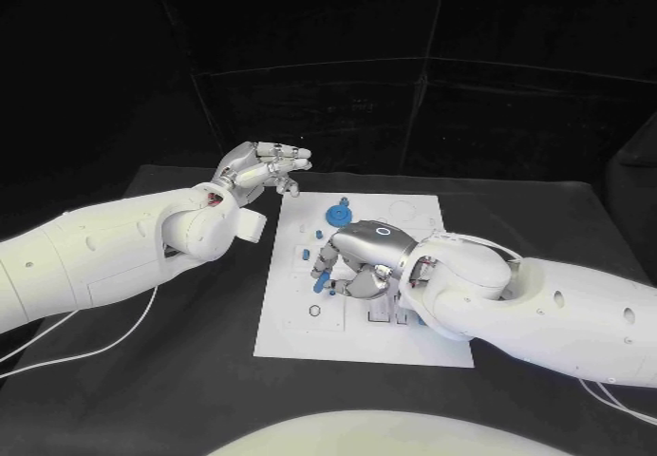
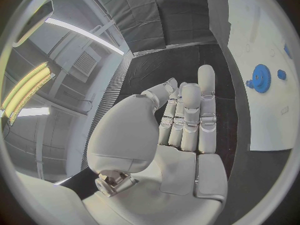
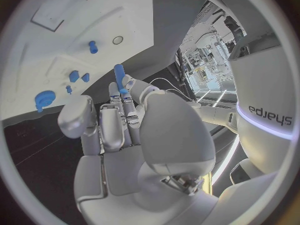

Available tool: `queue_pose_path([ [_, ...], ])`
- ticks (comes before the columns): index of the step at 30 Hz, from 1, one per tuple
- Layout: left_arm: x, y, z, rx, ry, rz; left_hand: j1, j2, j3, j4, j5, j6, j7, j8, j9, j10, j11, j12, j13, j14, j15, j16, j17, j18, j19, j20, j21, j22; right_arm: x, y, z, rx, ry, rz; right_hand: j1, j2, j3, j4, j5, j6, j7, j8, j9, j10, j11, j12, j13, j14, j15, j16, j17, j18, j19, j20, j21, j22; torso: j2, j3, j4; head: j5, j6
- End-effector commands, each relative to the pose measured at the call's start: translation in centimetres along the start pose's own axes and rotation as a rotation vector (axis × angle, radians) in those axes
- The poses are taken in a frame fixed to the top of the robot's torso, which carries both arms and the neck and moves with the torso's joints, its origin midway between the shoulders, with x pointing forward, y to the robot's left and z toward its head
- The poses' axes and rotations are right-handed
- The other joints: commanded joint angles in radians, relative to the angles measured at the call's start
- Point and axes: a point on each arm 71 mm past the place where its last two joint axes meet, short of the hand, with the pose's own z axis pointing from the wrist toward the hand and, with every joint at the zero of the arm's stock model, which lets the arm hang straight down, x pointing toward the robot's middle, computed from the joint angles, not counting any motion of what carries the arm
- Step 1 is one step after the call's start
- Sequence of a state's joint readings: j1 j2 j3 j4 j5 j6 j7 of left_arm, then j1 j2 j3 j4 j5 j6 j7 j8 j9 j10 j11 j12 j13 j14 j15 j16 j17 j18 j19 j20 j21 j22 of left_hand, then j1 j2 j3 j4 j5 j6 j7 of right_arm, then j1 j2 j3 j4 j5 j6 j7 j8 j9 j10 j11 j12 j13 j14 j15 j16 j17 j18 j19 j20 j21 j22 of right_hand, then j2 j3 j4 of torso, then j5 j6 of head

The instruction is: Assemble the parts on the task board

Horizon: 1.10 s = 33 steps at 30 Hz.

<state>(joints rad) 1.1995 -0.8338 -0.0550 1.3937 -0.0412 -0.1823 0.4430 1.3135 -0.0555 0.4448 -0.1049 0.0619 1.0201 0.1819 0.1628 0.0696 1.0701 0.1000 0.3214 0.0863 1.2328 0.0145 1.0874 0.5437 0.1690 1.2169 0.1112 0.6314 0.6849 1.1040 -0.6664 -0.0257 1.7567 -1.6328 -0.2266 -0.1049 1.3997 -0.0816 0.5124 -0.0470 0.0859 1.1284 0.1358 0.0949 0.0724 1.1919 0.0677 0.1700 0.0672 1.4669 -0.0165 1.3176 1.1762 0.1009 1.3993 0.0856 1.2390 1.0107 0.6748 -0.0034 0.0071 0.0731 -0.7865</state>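
The white task board (image 1: pixel 359 334) lies in the middle of the table. My right hand (image 1: pixel 362 253) hovers over the board's middle and pinches a long blue peg (image 3: pixel 119 76) between its fingertips; the peg's end (image 1: pixel 322 282) pokes out below the hand. A blue gear (image 1: pixel 341 215) sits near the board's far edge, also visible as the blue gear (image 2: pixel 260 78) and the blue gear (image 3: pixel 44 99). Small blue parts (image 3: pixel 74 76) and another blue pin (image 3: pixel 92 46) stand on the board (image 3: pixel 75 15). My left hand (image 1: pixel 260 169) hangs raised off the board's far left corner, holding nothing.
The black table (image 1: pixel 164 389) surrounds the board. A white cable (image 1: pixel 83 353) trails across it under my left arm. Recessed slots and holes mark the near half of the board. My right forearm covers the board's right side.
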Motion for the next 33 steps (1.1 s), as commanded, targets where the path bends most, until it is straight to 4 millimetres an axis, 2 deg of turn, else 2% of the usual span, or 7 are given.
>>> queue_pose_path([
  [1,0.1,-0.1,0.1,0.006,0.011,-0.008,0.004,-0.001,-0.001,-0.005,0.007,-0.007,-0.003,0.003,0.000,-0.006,0.002,0.006,0.001,-0.003,0.000,-0.002,-0.001,0.013,-0.006,0.000,-0.006,-0.001,1.1,0.6,0.4,-0.061,0.041,-0.037,-0.004,-0.006,0.008,-0.002,0.007,0.002,0.005,-0.002,-0.001,0.008,0.001,-0.007,0.000,0.036,-0.002,0.002,-0.001,0.004,0.001,-0.002,0.002,-0.001,-0.001,0.0004,-0.0003,0.007,-0.004],
  [16,0.3,-0.1,0.2,0.005,0.015,-0.010,0.004,-0.001,-0.001,-0.005,0.007,-0.008,-0.003,0.004,0.000,-0.006,0.002,0.007,0.002,-0.004,0.000,-0.003,-0.005,0.013,-0.006,0.000,-0.006,-0.001,3.4,0.3,1.5,-0.033,0.120,-0.058,-0.009,-0.008,0.008,-0.001,0.011,0.002,0.006,-0.003,-0.001,0.008,0.002,-0.010,0.000,0.036,-0.001,0.001,-0.002,0.005,0.000,-0.002,0.001,-0.003,0.000,0.0001,-0.0005,0.023,-0.014],
  [33,0.3,-0.1,0.2,0.005,0.017,-0.011,0.001,0.000,-0.002,-0.003,0.006,-0.009,-0.003,0.005,0.000,-0.008,0.002,0.009,0.002,-0.005,0.001,-0.003,-0.006,0.013,-0.006,0.001,-0.007,-0.002,4.0,-0.3,1.8,-0.001,0.135,-0.084,-0.013,-0.009,0.007,-0.001,0.014,0.001,0.006,-0.004,-0.001,0.008,0.002,-0.012,0.000,0.035,-0.001,0.000,-0.005,0.005,-0.001,-0.001,0.000,-0.005,0.000,0.0001,0.0004,0.025,-0.018],
])
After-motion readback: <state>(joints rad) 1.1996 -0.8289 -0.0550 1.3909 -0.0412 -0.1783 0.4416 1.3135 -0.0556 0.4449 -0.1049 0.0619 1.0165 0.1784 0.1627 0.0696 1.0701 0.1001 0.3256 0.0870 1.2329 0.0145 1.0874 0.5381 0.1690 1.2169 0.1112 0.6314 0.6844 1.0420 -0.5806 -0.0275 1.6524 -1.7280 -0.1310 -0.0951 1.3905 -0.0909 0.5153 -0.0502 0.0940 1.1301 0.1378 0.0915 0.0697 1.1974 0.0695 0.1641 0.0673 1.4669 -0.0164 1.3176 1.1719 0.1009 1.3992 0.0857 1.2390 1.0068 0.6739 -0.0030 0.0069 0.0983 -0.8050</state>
